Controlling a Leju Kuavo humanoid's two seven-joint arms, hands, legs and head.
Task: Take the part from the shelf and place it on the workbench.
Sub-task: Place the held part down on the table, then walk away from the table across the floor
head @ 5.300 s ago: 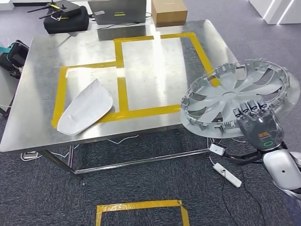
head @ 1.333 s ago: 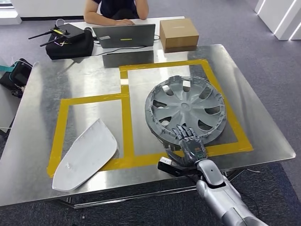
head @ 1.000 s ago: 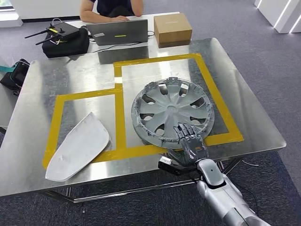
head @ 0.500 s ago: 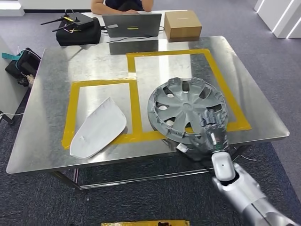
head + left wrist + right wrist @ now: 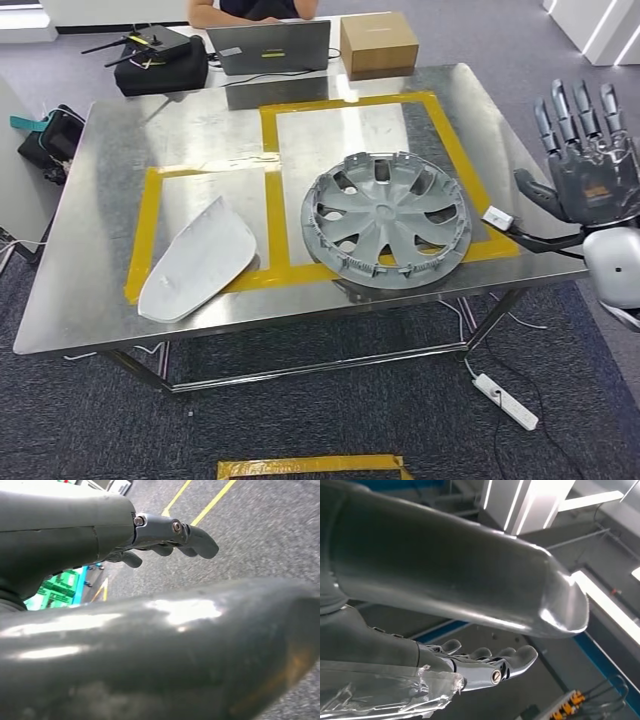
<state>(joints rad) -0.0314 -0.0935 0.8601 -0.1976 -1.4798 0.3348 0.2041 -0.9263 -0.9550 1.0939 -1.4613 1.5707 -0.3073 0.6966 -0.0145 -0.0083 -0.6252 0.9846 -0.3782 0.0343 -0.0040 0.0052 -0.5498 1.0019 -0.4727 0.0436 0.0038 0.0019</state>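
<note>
You have one grey wheel cover (image 5: 386, 218) and one white panel (image 5: 198, 260) on one metal workbench (image 5: 90, 270). Behind it you see one laptop (image 5: 269, 46), one cardboard box (image 5: 378, 43) and one black bag (image 5: 162, 66).

A wheel cover (image 5: 386, 218) lies flat on the workbench (image 5: 98, 240), inside the right-hand taped frame (image 5: 445, 140), with a curved panel (image 5: 198, 259) to its left near the front edge. Behind the bench sit a laptop (image 5: 269, 47), a box (image 5: 378, 43) to its right and a bag (image 5: 162, 68) to its left. The right hand (image 5: 592, 165) is raised off the bench's right edge, apart from the wheel cover.
</note>
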